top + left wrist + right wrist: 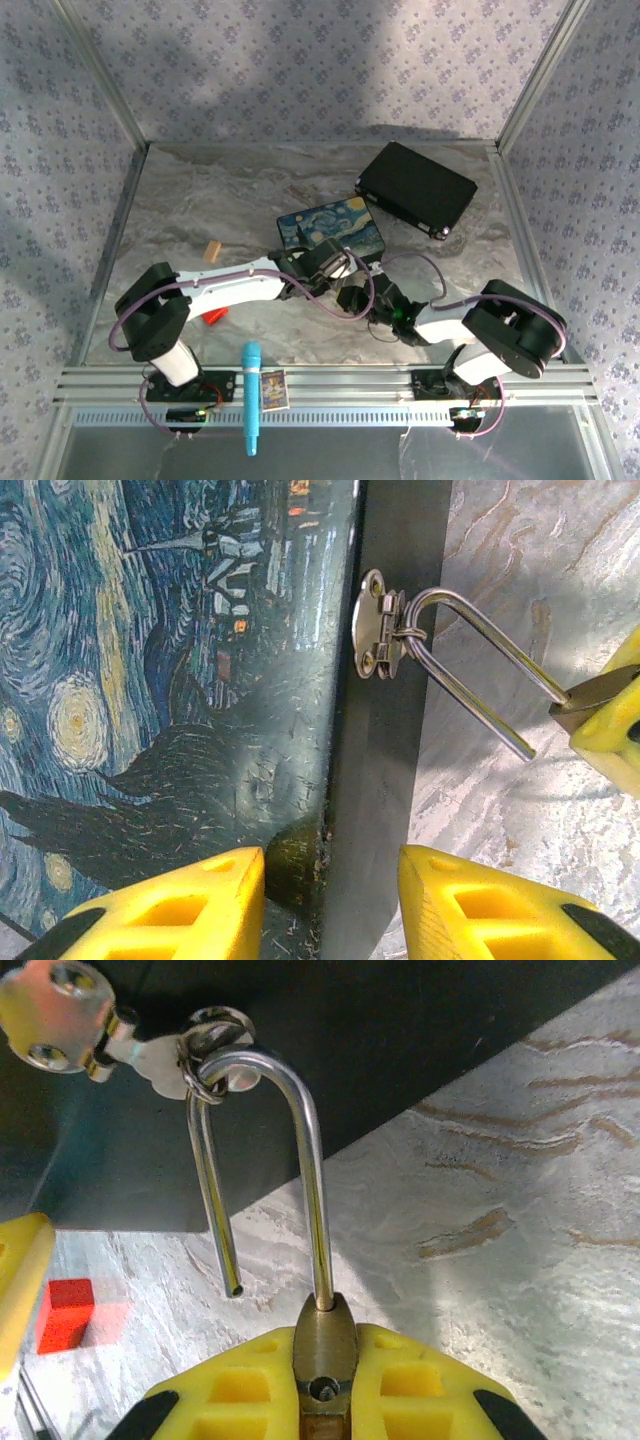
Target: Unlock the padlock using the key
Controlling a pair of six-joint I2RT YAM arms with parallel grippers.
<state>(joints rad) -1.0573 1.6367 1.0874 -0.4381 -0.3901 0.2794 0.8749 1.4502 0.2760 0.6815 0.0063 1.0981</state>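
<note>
The right jaws are clenched on the padlock (324, 1328), whose shackle (312, 1160), 1 end free, hangs in the ring (216, 1032) of the painted box (150, 680) on the table (500, 1260). The left jaws stand across the box edge; I cannot tell whether they grip. If the box slides, the shackle may jam in the ring.

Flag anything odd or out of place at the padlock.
The padlock has its shackle open: one leg ends free, clear of the brass body clamped in the right gripper. Its bend hangs through the hasp on the painted box.
</note>
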